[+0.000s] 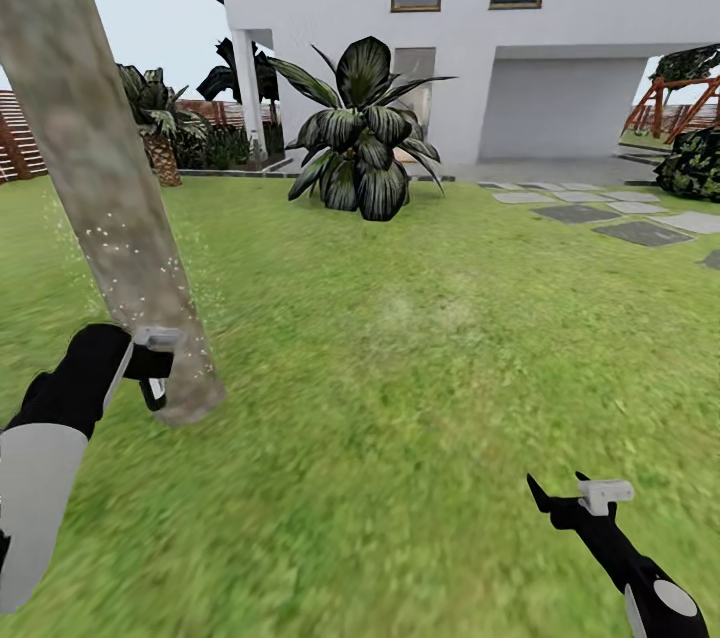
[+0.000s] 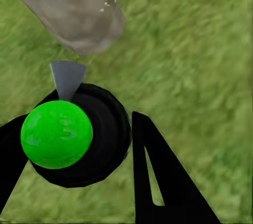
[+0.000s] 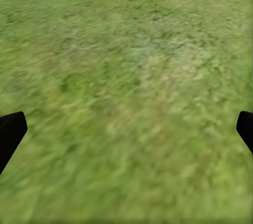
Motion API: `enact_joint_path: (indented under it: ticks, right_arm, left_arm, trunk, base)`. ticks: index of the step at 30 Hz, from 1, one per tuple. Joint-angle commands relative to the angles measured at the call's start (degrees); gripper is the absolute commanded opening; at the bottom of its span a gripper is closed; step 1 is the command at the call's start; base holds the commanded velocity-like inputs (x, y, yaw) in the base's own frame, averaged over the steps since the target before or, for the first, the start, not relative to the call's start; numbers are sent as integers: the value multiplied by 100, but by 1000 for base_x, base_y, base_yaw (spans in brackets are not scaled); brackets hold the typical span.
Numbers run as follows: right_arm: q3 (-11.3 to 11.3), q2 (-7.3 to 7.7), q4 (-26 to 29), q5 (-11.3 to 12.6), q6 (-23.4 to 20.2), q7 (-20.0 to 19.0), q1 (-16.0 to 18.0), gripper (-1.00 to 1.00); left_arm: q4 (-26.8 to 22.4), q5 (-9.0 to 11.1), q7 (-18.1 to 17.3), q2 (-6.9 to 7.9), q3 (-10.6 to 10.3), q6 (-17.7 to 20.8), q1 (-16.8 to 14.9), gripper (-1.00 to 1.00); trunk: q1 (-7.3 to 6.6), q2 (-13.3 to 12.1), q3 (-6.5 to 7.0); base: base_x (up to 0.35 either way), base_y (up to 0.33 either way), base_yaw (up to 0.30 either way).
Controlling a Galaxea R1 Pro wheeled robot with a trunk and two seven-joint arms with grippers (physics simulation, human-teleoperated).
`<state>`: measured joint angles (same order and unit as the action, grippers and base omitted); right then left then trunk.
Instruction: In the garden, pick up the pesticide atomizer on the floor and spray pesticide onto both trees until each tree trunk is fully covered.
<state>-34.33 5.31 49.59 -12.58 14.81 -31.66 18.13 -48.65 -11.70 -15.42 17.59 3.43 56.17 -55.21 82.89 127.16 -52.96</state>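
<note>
On the lawn (image 1: 400, 398), the left gripper (image 2: 79, 145) is clamped on the atomizer (image 2: 79, 129) just beside the base of a leaning trunk (image 1: 95, 168) flecked with white pesticide (image 1: 140, 258), while the right gripper (image 1: 570, 503) hangs over grass, fingers apart.

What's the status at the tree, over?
Left end effector shut on atomizer, nozzle at trunk base. White specks on lower trunk. Right end effector open over grass. Nothing in the way.
</note>
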Motion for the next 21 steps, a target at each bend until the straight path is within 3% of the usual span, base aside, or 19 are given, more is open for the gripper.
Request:
enact_joint_path:
  ticks: [1,5,7,10,13,16,21]
  right_arm:
    - [-24,-3,-2,-60,39,-25,7,100]
    - [-28,-3,-2,-60,39,-27,7,100]
    - [-26,-3,-2,-60,39,-26,7,100]
    - [-29,-3,0,-60,39,-28,7,100]
    - [-30,-3,5,-60,39,-28,7,100]
    - [-30,-3,2,-60,39,-28,7,100]
    - [-30,-3,0,-60,39,-25,7,100]
  left_arm:
    - [57,-57,-57,-2,18,16,4,-100]
    - [120,-68,-56,4,370,28,-33,-100]
    - [141,-85,-42,27,443,53,-88,-100]
    - [171,-90,415,57,472,103,-713,-100]
    - [171,-89,636,48,453,153,-979,-100]
    - [167,-95,676,50,454,124,-957,-100]
    - [85,-50,694,8,472,89,-556,-100]
  trunk:
    - [-1,3,-5]
    - [-1,3,-5]
    - [-1,3,-5]
    - [-1,3,-5]
    - [-1,3,-5]
    - [-1,3,-5]
    - [-1,3,-5]
  base:
    - [0,-4,0]
    - [0,-1,0]
    - [0,0,0]
    - [0,0,0]
    - [0,0,0]
    - [0,0,0]
    - [0,-97,0]
